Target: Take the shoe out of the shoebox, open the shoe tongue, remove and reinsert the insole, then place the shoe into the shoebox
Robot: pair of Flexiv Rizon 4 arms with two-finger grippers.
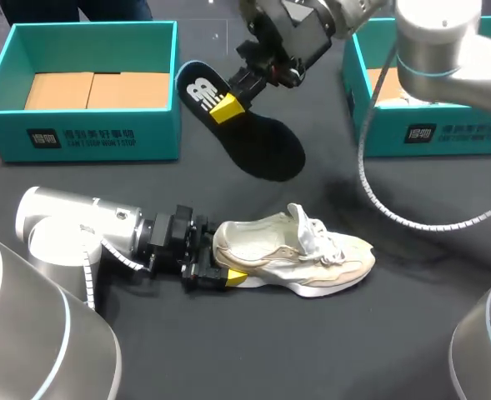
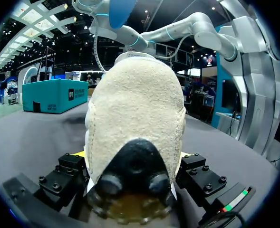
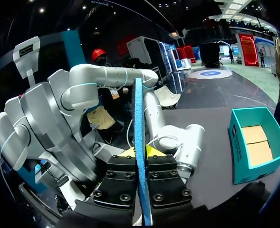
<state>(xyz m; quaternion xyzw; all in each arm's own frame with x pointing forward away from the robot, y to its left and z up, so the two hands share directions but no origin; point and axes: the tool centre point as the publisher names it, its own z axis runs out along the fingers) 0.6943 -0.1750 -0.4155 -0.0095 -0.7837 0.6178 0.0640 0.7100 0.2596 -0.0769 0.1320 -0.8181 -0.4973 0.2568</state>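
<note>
2 shoeboxes (image 1: 78,137) (image 1: 445,133) | 1 shoe (image 1: 291,250), clamped in left pincer (image 1: 222,262) | 1 insole (image 1: 262,142), clamped in right pincer (image 1: 226,106)

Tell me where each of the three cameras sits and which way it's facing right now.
Head view: on the robot's head, looking down on the table; left arm and right arm show.
Left wrist view: on the left wrist, facing along the left jaws at the shoe heel they clamp.
Right wrist view: on the right wrist, facing along the right jaws, shut on the edge-on insole.
Shared: head and right wrist views both show the insole and left shoebox.
</note>
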